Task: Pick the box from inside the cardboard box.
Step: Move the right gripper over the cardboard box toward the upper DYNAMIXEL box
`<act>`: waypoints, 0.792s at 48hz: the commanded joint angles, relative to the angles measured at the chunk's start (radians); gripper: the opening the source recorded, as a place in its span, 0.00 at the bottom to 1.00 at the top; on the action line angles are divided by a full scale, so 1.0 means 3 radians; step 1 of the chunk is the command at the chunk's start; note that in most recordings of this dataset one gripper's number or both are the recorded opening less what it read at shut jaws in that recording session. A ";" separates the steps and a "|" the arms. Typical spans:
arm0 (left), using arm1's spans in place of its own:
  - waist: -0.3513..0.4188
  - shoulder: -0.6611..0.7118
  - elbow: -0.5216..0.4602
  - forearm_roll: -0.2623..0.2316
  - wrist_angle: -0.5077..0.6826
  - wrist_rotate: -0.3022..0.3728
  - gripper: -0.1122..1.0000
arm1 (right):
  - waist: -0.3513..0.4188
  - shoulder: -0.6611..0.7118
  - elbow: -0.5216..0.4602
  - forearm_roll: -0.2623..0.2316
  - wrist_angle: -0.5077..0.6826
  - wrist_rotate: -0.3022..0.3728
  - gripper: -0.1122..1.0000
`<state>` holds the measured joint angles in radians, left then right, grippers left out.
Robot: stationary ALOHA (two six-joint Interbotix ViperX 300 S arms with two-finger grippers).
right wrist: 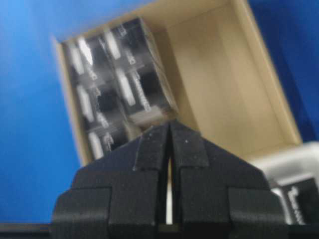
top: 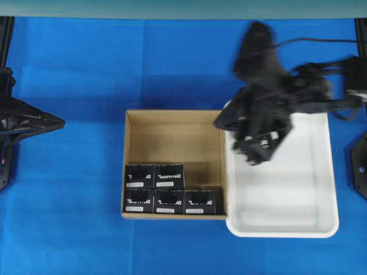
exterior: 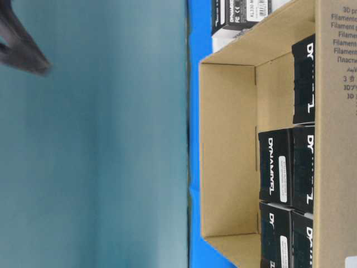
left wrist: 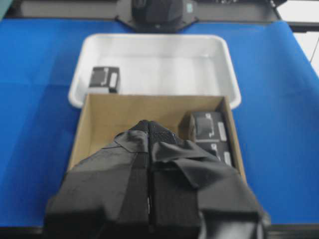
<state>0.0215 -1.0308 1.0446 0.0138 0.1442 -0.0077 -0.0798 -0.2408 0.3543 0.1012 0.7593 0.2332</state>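
Sitting on the blue tabletop, the cardboard box holds five small black boxes packed against its near wall in the overhead view: two in one row, three in the row at the wall. The rest of its floor is bare cardboard. Just beside it, touching its right wall, is the white plastic tray. The left wrist view shows one more black box lying in a corner of that tray; in the overhead view that corner is covered by the right arm, so the box is hidden there.

The right gripper has its jaws pressed together with nothing between them, and hangs blurred above the tray's far-left corner in the overhead view. The left gripper is likewise closed and empty, its taped fingers meeting over the cardboard box in its own camera.

The right wrist picture is smeared, so the lettering on the packed boxes cannot be read there. The table-level view is turned sideways and cuts off most of the boxes.
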 commanded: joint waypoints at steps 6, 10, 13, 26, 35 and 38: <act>0.0010 -0.0061 -0.0118 0.0010 0.0112 0.0000 0.04 | 0.0000 0.0598 -0.0818 0.0097 0.0966 -0.0327 0.11; 0.0010 -0.0102 -0.0128 0.0010 0.0164 0.0000 0.04 | 0.0000 0.0823 -0.1074 0.0169 0.1243 -0.0532 0.11; 0.0010 -0.0128 -0.0133 0.0010 0.0205 0.0000 0.04 | 0.0000 0.0961 -0.1217 0.0235 0.1365 -0.0680 0.11; -0.0020 -0.0164 -0.0143 0.0010 0.0322 -0.0036 0.04 | 0.0015 0.1442 -0.1713 0.0409 0.1606 -0.1002 0.11; -0.0026 -0.0169 -0.0143 0.0010 0.0343 -0.0051 0.04 | 0.0015 0.1687 -0.1917 0.0414 0.1774 -0.1089 0.11; -0.0020 -0.0153 -0.0143 0.0010 0.0337 -0.0056 0.04 | 0.0015 0.1754 -0.1963 0.0455 0.1785 -0.1099 0.12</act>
<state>0.0153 -1.0845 1.0308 0.0138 0.2516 -0.0230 -0.0782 0.2623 -0.2132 0.2224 1.2901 -0.0936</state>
